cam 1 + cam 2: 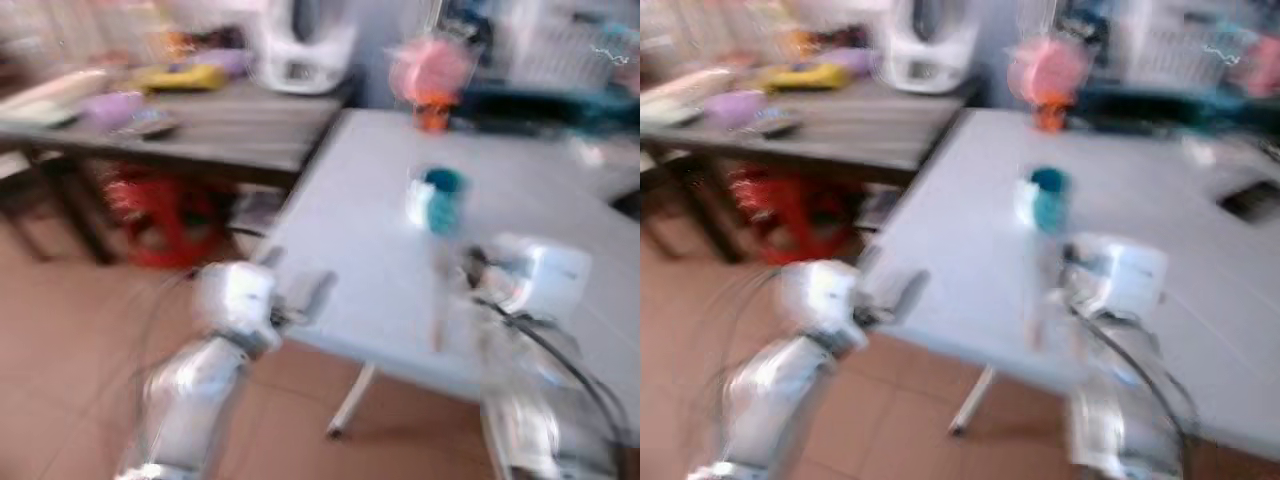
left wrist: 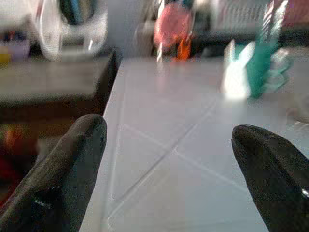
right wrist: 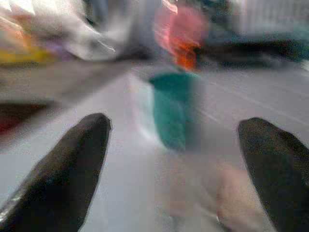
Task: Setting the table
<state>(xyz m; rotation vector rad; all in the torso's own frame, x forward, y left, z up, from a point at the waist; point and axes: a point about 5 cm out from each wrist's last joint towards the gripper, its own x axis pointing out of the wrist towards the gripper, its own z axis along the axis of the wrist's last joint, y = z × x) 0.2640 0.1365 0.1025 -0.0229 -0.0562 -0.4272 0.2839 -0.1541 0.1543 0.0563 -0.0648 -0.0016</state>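
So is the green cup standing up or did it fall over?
Standing up. The teal cup sits upright on the white table, sides vertical, in front of the open right gripper. Too blurry to see inside.

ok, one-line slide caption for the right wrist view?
Right gripper open, facing a blurred teal cup on the white table.

I can read no text, every view motion-blurred, no label legible on the teal cup (image 1: 443,200), none on the white appliance (image 1: 308,40) behind
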